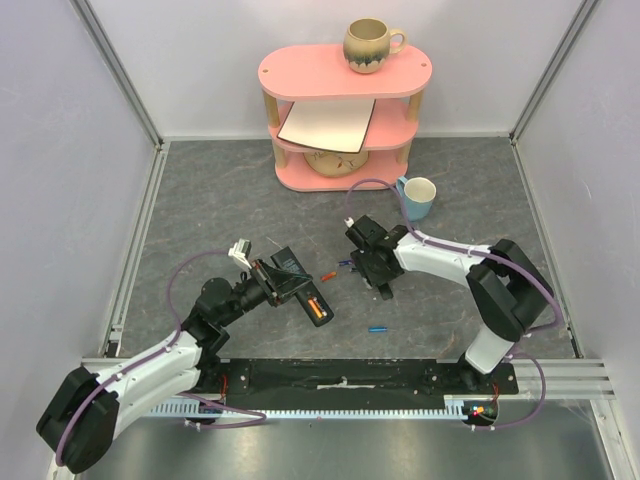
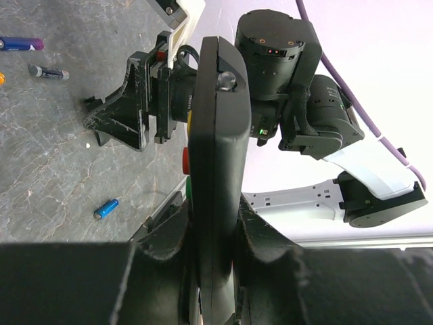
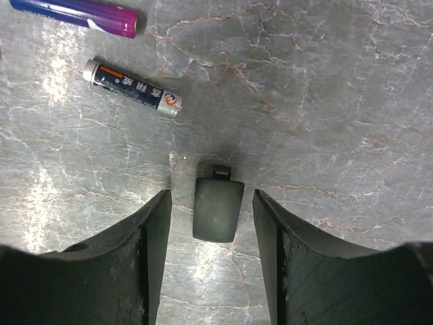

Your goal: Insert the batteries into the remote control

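My left gripper (image 1: 285,283) is shut on the black remote control (image 1: 305,295) and holds it off the table; in the left wrist view the remote (image 2: 213,135) stands edge-on between the jaws (image 2: 213,210). Something orange (image 1: 318,309) shows at its near end. My right gripper (image 1: 375,278) is open, pointing down, its fingers on either side of a small dark cover plate (image 3: 218,208) lying on the table, not touching it. Loose batteries lie around: a dark one (image 3: 132,88), a blue-purple one (image 3: 74,13), a red-orange one (image 1: 327,277) and a blue one (image 1: 377,328).
A pink three-tier shelf (image 1: 290,72) stands at the back with a brown mug (image 1: 368,45) on top and a white board on its middle tier. A light blue cup (image 1: 418,197) stands behind the right arm. Walls close in the table on three sides.
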Robot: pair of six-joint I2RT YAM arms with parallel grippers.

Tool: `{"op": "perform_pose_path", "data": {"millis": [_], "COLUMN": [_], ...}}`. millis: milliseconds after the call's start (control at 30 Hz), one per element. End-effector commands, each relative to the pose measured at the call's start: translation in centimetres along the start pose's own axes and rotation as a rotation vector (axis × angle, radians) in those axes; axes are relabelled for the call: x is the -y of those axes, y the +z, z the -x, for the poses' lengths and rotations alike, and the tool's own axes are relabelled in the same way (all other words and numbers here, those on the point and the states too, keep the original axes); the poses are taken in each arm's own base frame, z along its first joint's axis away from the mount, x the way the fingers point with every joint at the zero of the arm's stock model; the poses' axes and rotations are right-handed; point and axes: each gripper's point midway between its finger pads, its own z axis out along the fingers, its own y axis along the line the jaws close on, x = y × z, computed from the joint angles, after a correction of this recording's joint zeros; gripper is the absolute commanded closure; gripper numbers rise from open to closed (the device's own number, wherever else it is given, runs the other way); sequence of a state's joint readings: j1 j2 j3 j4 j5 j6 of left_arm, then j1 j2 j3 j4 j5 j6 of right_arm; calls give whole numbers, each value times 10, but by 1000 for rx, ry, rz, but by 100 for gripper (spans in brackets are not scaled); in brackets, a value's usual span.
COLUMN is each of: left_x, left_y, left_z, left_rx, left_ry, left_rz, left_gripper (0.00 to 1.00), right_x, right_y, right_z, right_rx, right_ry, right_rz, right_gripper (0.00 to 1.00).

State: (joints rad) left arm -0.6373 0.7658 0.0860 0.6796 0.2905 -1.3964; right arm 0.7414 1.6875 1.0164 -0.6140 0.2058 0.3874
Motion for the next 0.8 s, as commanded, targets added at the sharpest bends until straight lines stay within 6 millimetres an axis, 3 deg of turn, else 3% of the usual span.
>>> {"op": "perform_pose_path", "data": {"millis": [0, 467, 767], "left_x": [15, 19, 21], "left_y": [-1, -1, 0], "left_z": [-1, -1, 0], "left_rx": [-5, -8, -8], "left_ry": [50, 58, 63], "left_rz": [-73, -84, -82], "left_gripper": [98, 98, 98], "right_x": [-2, 3, 7], "right_y": [-7, 4, 10], "right_z": [6, -12, -20], "right_rx": [-22, -124, -151], "right_ry": [-53, -113, -91], "right_rz": [7, -4, 22], "right_gripper": [42, 44, 56]}}
